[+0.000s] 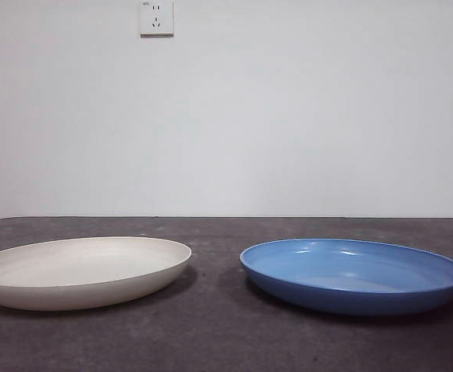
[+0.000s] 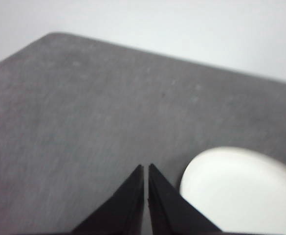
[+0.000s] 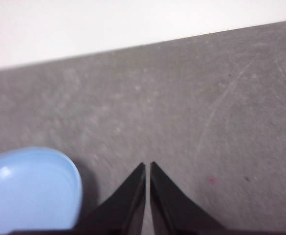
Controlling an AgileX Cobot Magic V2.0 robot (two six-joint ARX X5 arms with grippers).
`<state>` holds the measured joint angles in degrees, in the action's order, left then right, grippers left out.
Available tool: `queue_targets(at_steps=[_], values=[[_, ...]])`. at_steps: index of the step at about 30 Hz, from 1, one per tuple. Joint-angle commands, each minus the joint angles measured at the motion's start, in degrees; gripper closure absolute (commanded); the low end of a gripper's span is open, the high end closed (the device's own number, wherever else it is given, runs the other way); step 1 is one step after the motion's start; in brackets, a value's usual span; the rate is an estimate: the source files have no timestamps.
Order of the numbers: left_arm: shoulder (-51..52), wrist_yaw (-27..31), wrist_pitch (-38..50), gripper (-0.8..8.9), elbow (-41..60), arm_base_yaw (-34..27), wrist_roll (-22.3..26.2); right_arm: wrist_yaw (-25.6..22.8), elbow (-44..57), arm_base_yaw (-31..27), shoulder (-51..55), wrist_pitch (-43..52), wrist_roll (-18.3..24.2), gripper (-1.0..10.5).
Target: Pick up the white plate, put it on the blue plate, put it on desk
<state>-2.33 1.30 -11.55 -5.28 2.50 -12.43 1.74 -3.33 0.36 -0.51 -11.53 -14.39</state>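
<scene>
The white plate point(image 1: 83, 271) rests flat on the desk point(image 1: 226, 341) at the left of the front view, with the blue plate point(image 1: 354, 273) beside it on the right and a gap between them. Neither arm shows in the front view. In the left wrist view my left gripper point(image 2: 145, 166) hangs above the desk, shut with nothing held, and the white plate point(image 2: 240, 188) lies close beside it. My right gripper point(image 3: 147, 164) is likewise shut and empty above the desk, with the blue plate point(image 3: 30, 188) off to its side.
A white wall with a socket point(image 1: 156, 17) stands behind the desk's far edge. The desk's far edge point(image 2: 182, 61) and a rounded corner show in the left wrist view.
</scene>
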Motion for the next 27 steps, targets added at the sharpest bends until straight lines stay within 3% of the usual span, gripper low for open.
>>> queue_targets(at_steps=[1,9,15,20,27], values=[[-2.19,0.39,2.62,7.97,-5.18,0.44,-2.32,0.22,-3.85,0.42,-0.83,1.11,-6.23,9.4],[-14.78,-1.14,3.34,7.97,-20.48,0.70,-4.13,4.35,-16.04,2.19,-10.58,-1.66,-7.80,9.4],[-24.46,-9.14,-3.37,7.97,-32.68,1.42,-4.09,14.25,-28.65,2.64,-22.14,-9.11,-7.06,9.4],[-29.38,-15.39,-10.58,7.97,-40.06,3.26,-3.34,25.27,-37.83,3.85,-30.73,-15.39,-3.93,9.4],[-30.93,-18.05,-13.40,7.97,-44.30,11.50,-1.33,30.58,-45.97,11.17,-36.92,-21.75,-2.01,9.4]])
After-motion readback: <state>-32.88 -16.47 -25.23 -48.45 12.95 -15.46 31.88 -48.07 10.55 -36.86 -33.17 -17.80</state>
